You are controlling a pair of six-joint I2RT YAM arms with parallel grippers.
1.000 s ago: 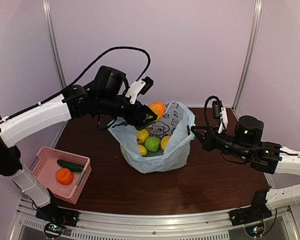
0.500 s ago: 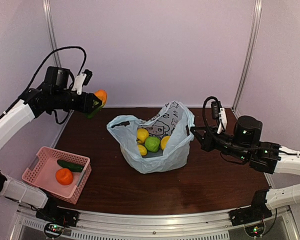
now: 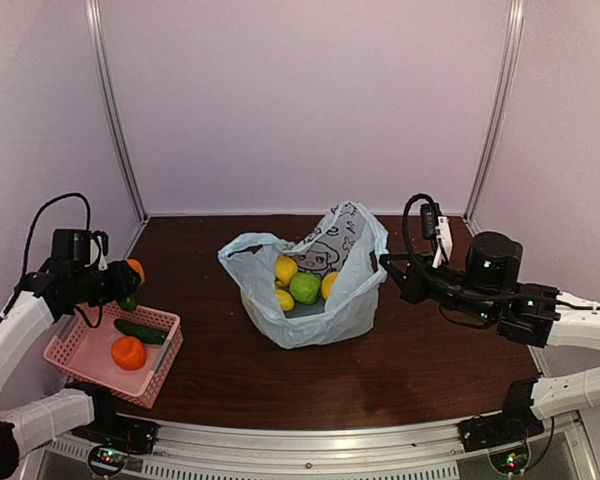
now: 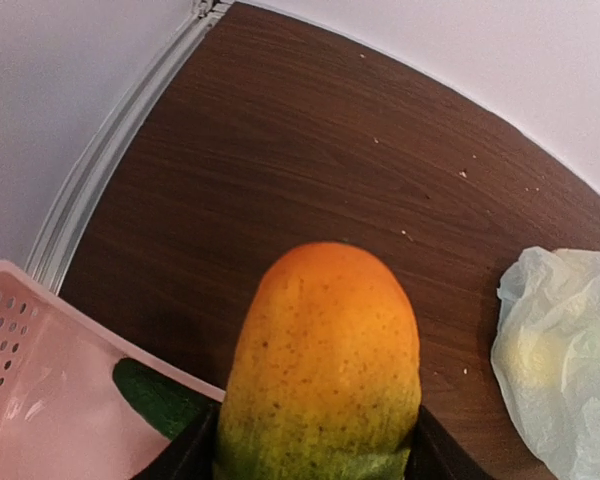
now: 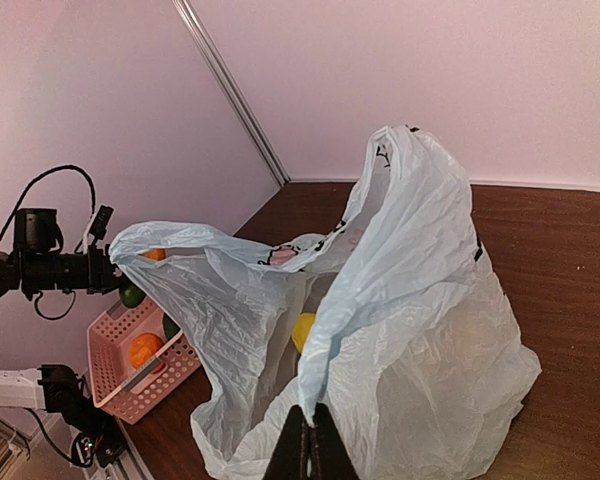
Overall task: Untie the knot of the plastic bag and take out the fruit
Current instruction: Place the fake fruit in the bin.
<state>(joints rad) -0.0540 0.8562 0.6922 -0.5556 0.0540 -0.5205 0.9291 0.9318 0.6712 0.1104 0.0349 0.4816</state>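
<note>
Fruit first: our left gripper (image 4: 315, 462) clamps an orange-green fruit (image 4: 320, 350) between its fingers, with the pink basket (image 4: 30, 380) just below and left of them. Our right gripper (image 5: 306, 448) pinches the plastic bag (image 5: 420, 330) at its rim, fingers fully together; yellow and green fruit (image 3: 298, 282) lie beyond them, inside the bag.

Two robot arms share one look. The left arm (image 3: 15, 335) has smooth white tubular covers and black joint housings, with a black cable (image 3: 42, 207) arching over its wrist. The right arm (image 3: 590, 328) is the same white and black, its round joint dotted with small green lights. Another black cable (image 3: 407, 212) and a white connector (image 3: 446, 238) sit behind its dark gripper (image 5: 308, 448). The black bases (image 3: 110, 432) show tiny green and red lights.
</note>
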